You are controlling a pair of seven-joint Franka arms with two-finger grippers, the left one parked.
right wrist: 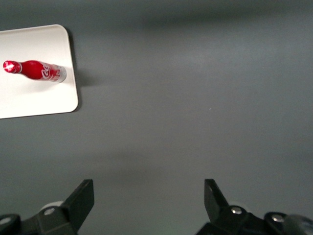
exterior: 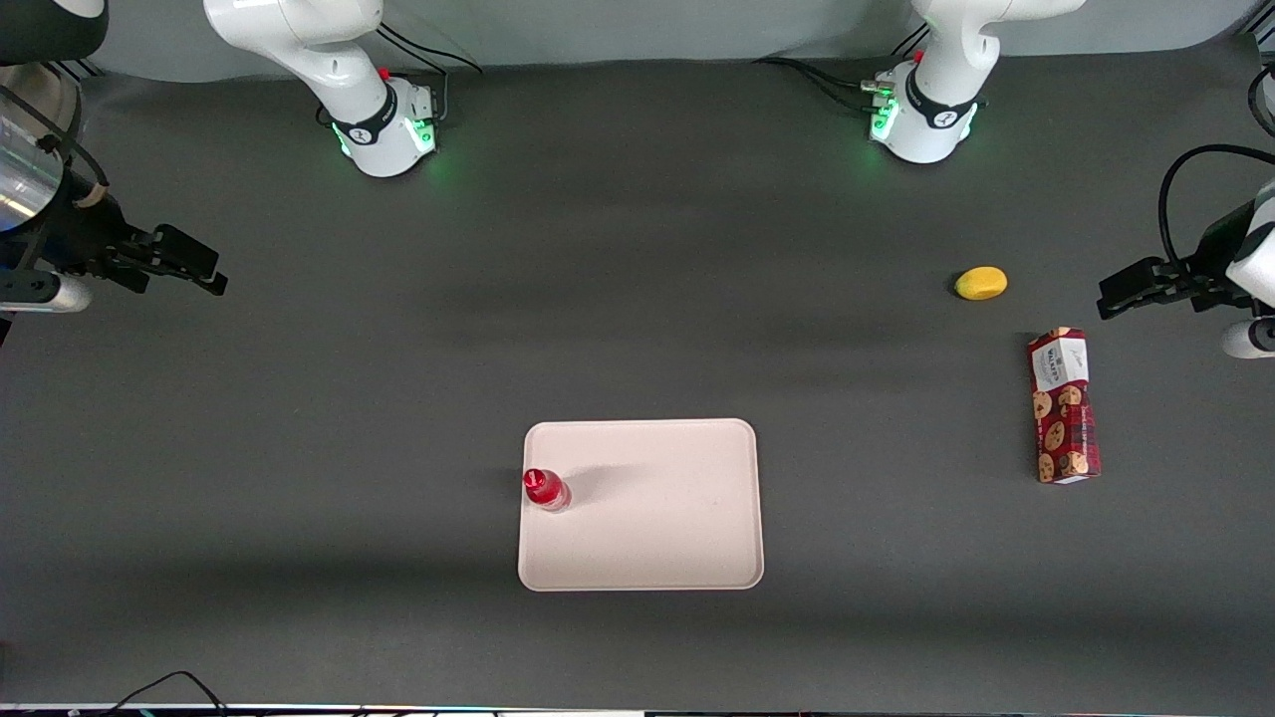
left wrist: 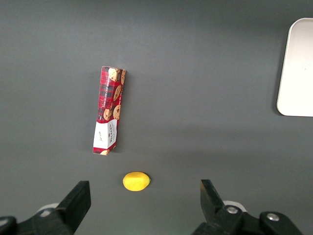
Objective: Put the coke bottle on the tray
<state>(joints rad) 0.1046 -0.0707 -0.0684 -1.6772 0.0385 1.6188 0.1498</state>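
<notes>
Bench [exterior: 637,299]: a dark grey surface that carries everything; its near edge runs along the front camera's side, and the arm bases stand along the edge farthest from that camera.

Tray [exterior: 657,518]: a pale cream-pink rectangle with rounded corners and a low rim. It lies flat about midway along the bench, closer to the near edge than to the arm bases, its long sides parallel to that edge. One end of it also shows in the right wrist view [right wrist: 29,93].

Tool [exterior: 184,264]: the right arm's tool hangs above bare bench at the working arm's end, well apart from the tray. Its two fingers [right wrist: 80,200] are spread wide with nothing between them.

Cookie box [exterior: 1063,406]: a long red box printed with cookies, lying flat toward the parked arm's end, its long axis running from the near edge toward the arm bases.

Coke bottle [exterior: 546,489]: a small red bottle standing upright on the tray, long axis vertical, red cap pointing up, silvery base on the tray floor. It sits just inside the tray's short edge on the working arm's side [right wrist: 35,71].

Lemon [exterior: 981,283]: a small yellow fruit on the bench near the cookie box, farther from the front camera than the box.
</notes>
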